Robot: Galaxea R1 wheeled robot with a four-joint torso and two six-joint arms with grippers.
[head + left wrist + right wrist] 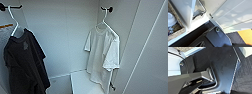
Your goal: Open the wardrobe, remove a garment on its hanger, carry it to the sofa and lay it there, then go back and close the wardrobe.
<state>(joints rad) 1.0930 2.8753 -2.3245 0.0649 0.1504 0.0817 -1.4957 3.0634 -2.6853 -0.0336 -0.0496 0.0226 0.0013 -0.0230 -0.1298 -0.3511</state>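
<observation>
The wardrobe (62, 37) stands open in the head view, with its white interior right in front of me. The garment (102, 55), a white short-sleeved T-shirt, hangs at the right side of the interior. Its pale hanger (106, 21) hooks over a dark peg (108, 9) near the top. The shirt hangs straight and nothing touches it. The wardrobe's open right door (150, 50) runs along the right of the head view.
A black garment (23, 62) on a white hanger (13, 22) hangs at the left. A low white ledge (82, 83) sits under the T-shirt. The left wrist view has a woven basket (175, 32) and white panels (233, 16). Dark carpet (244, 78) lies below.
</observation>
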